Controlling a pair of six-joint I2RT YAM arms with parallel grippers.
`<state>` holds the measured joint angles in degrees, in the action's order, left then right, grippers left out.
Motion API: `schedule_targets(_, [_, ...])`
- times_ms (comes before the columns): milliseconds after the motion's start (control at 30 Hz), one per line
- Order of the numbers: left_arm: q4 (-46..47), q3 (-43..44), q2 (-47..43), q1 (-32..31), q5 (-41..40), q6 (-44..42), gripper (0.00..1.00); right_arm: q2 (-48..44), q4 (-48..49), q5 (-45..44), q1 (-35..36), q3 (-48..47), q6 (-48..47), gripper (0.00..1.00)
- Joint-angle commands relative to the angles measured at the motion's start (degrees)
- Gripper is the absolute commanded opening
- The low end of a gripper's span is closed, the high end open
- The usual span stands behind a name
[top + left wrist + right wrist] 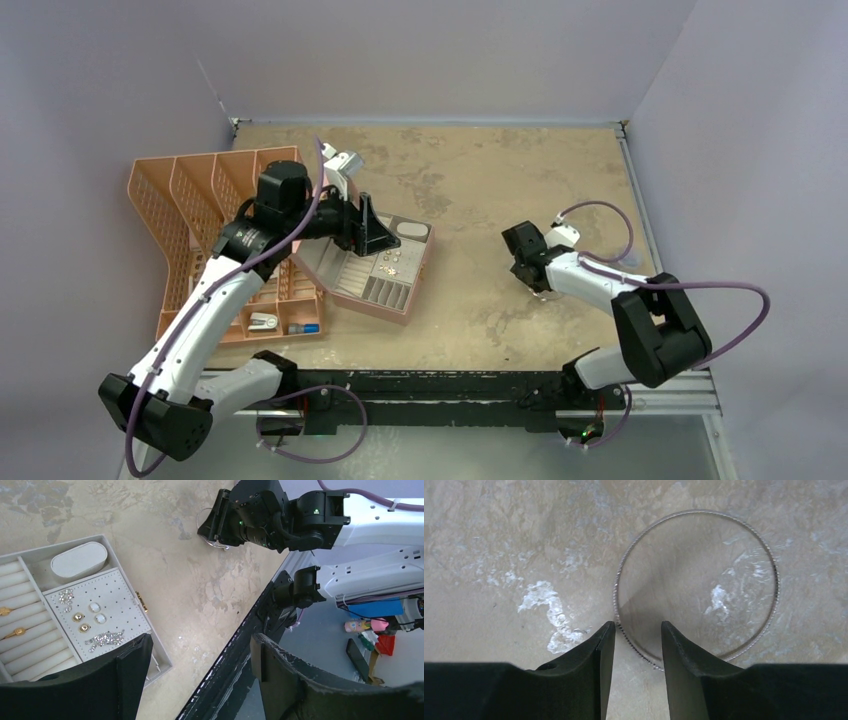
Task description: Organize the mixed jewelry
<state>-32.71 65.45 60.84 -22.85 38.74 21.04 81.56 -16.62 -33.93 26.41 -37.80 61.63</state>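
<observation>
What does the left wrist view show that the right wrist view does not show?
Only the left wrist view shows the jewelry box, with gold studs on its pad and gold rings in its rolls. Only the right wrist view shows the whole silvery hoop, lying flat, its near rim between the fingers of the closing right hand. Both show the mottled table and the right hand.

We find studs (78, 616) in the jewelry box (385, 292), a basket rack (185, 200) just left, the wire hoop (615, 592) on the table (480, 180) well right.
</observation>
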Motion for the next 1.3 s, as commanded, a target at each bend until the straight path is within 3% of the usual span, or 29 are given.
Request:
schedule_targets(0, [3.94,-1.26,-0.85,0.24,1.70,0.15,0.71,0.50,1.49,3.97,-0.13,-1.80,-2.94,0.41])
schedule_targets(233, [6.42,-3.58,0.05,0.26,2.22,0.33,0.71,-0.08,0.85,9.76,-0.17,-2.14,-5.74,0.37])
schedule_targets(567, [8.26,-6.62,0.60,0.26,1.74,0.33,0.70,3.01,-0.02,16.06,-0.07,-3.78,-11.45,0.15])
schedule_targets(867, [10.13,-9.59,0.42,0.26,0.51,1.36,0.70,4.57,0.60,28.61,0.83,-6.58,-17.06,0.11])
schedule_targets(967, [9.74,-9.67,0.42,0.24,-0.24,0.78,0.70,6.96,0.75,28.85,1.03,-7.72,-18.08,0.00])
schedule_targets(1267, [9.77,-10.39,1.32,0.22,-0.53,1.71,0.70,7.35,-0.25,22.59,4.20,-11.92,-18.21,0.00])
